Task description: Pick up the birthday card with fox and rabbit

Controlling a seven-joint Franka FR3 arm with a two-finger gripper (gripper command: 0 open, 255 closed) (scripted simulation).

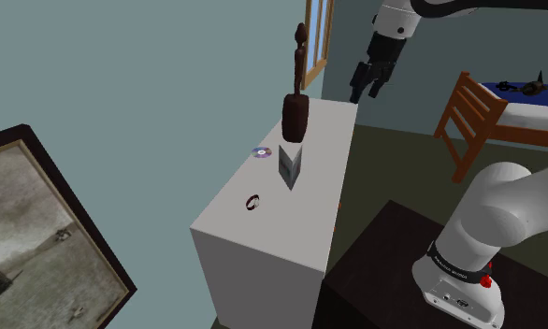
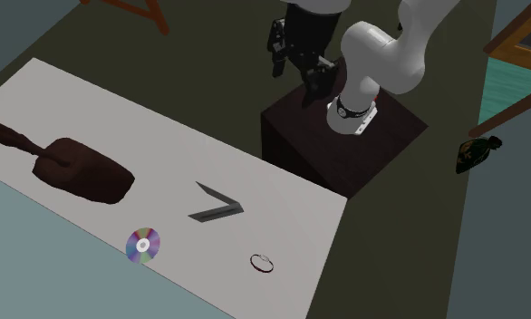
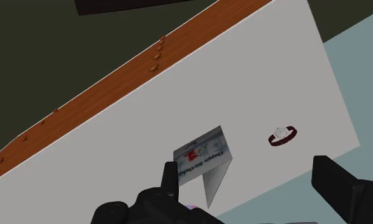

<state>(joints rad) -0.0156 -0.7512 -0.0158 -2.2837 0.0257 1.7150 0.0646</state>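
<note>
In the shoulder view, the end effector [image 1: 366, 92] hangs high near the far end of the tabletop [image 1: 281, 238], well apart from the birthday card [image 1: 291, 166] standing mid-tabletop. In the second exterior view, the card stands untouched near a disc [image 2: 143, 245] and a ring [image 2: 263, 263]. In the wrist view, the fingers are spread and empty. Approach, grasp and lift are all left to do.

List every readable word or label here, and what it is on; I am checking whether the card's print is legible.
birthday card: one printed line by a red figure, too blurred to read.
dark band on the arm: white lettering, too small to read.
No text is legible.
</note>
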